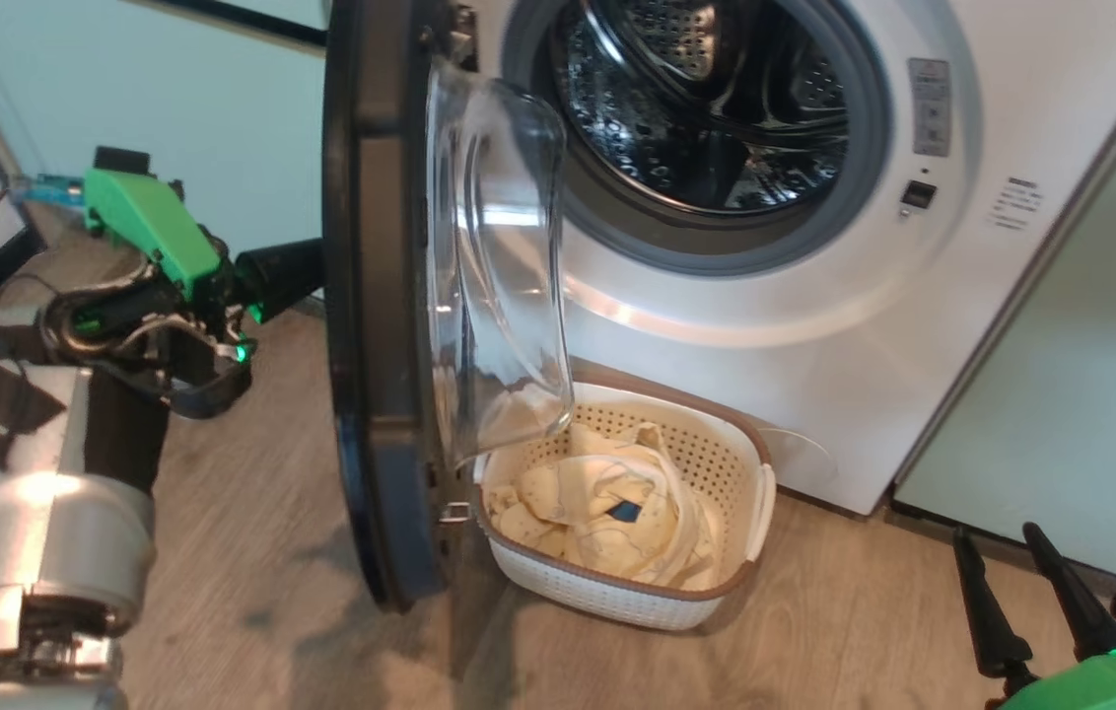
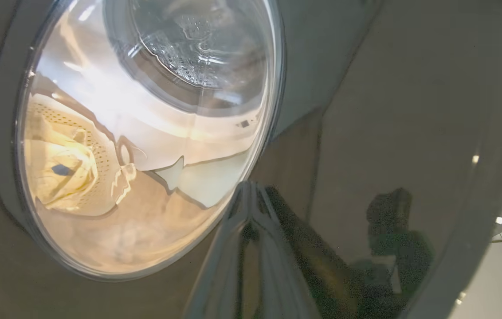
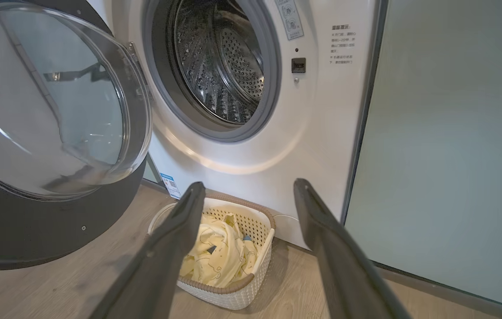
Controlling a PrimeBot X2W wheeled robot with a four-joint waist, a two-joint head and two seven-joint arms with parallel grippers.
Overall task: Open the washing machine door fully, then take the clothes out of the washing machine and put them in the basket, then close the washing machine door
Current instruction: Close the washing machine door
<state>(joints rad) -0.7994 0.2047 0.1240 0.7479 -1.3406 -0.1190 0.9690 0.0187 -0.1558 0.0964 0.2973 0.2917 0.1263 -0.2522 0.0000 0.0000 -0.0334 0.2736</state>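
Note:
The washing machine stands with its door swung out, edge-on to the head view, glass bulge facing the drum, which holds no fabric that I can see. On the floor below, the cream basket holds the pale yellow clothes. My left gripper is shut, its tips at the door's glossy black outer ring beside the glass; I cannot tell if they touch. My right gripper is open and empty, low and back from the basket and clothes.
A pale green cabinet door flanks the machine on the right, and another pale panel stands behind my left arm. Wood floor spreads in front of the basket. My right gripper sits at the lower right corner.

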